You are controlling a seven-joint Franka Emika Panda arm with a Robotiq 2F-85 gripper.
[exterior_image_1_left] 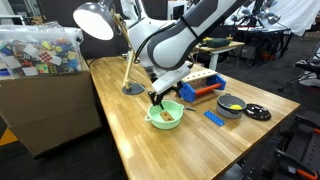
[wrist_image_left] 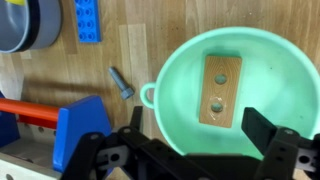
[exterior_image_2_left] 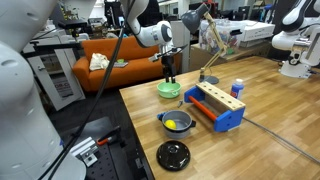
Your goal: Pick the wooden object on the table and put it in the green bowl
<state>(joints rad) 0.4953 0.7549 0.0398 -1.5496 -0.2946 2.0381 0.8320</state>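
The wooden object [wrist_image_left: 219, 90], a small tan block with two holes, lies flat inside the green bowl [wrist_image_left: 275, 75]. The bowl stands on the wooden table in both exterior views [exterior_image_1_left: 173, 121] [exterior_image_2_left: 168, 90], and the block shows in it as a brown patch [exterior_image_1_left: 165, 115]. My gripper [wrist_image_left: 195, 130] hangs just above the bowl with its fingers spread wide and nothing between them. It also shows above the bowl in both exterior views [exterior_image_1_left: 158, 99] [exterior_image_2_left: 168, 75].
A blue-and-orange toy box [exterior_image_1_left: 201, 85] [exterior_image_2_left: 215, 105] stands beside the bowl. A grey bowl with yellow contents [exterior_image_1_left: 231, 104] [exterior_image_2_left: 176, 123], a black disc [exterior_image_1_left: 257, 112] [exterior_image_2_left: 173, 154], a flat blue strip [wrist_image_left: 87, 20] and a small bolt [wrist_image_left: 121, 82] lie nearby. A desk lamp [exterior_image_1_left: 100, 22] stands behind.
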